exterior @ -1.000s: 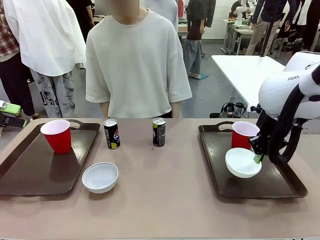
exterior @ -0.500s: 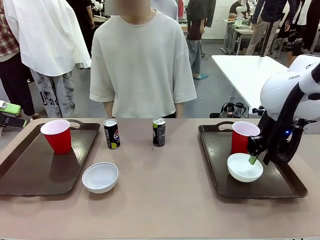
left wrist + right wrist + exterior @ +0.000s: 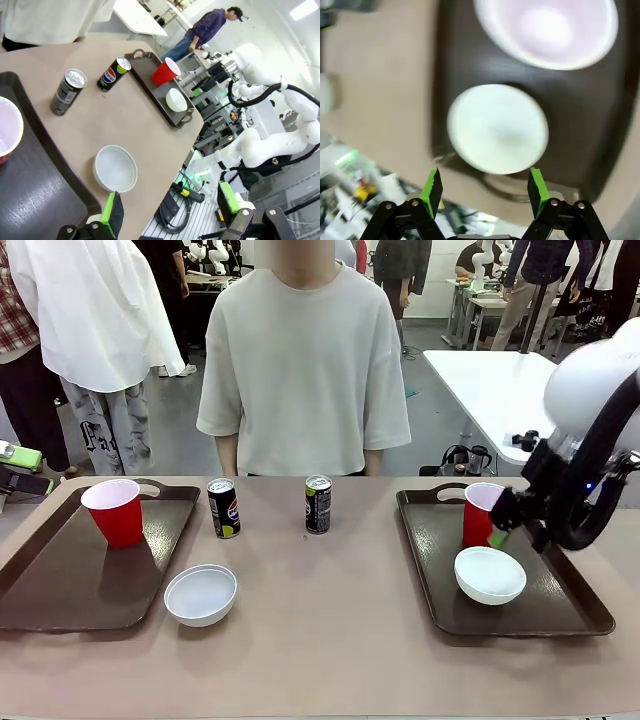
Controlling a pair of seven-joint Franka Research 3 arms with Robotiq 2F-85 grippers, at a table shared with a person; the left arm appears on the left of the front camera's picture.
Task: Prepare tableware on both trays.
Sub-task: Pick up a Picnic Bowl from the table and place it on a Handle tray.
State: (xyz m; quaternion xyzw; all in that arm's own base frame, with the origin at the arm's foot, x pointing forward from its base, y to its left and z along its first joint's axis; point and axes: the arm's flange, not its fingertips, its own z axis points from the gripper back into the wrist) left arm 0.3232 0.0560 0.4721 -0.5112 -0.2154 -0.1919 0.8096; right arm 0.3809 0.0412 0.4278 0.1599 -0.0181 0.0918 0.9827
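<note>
Front view, lower right: the right gripper (image 3: 497,537) hangs with its fingers spread and holding nothing, just above one white bowl (image 3: 490,574), which sits flat in the right tray (image 3: 430,540) close in front of a red cup (image 3: 478,515). In the right wrist view the green pads stand apart on either side of that bowl. In the left wrist view the left gripper (image 3: 168,210) is likewise open and empty.

At lower left, the second bowl (image 3: 201,594) lies on the bare table just beside the left tray (image 3: 60,580), which carries only its red cup (image 3: 117,511). Two black cans (image 3: 223,507) (image 3: 318,504) stand on the table between the trays, in front of the person (image 3: 303,370).

Hazards, as judged: the right gripper is very near the light cup, so a sideways swing on leaving could tip it. The slim cans may topple if the fingers close off-centre. The loose bowl must clear the tray's raised rim or it could catch and flip.

Change: one second ago the right gripper pinched the bowl's rim and held it tilted above the tray; half a second ago the bowl was down with a finger at its rim. The gripper has since let go and risen.
</note>
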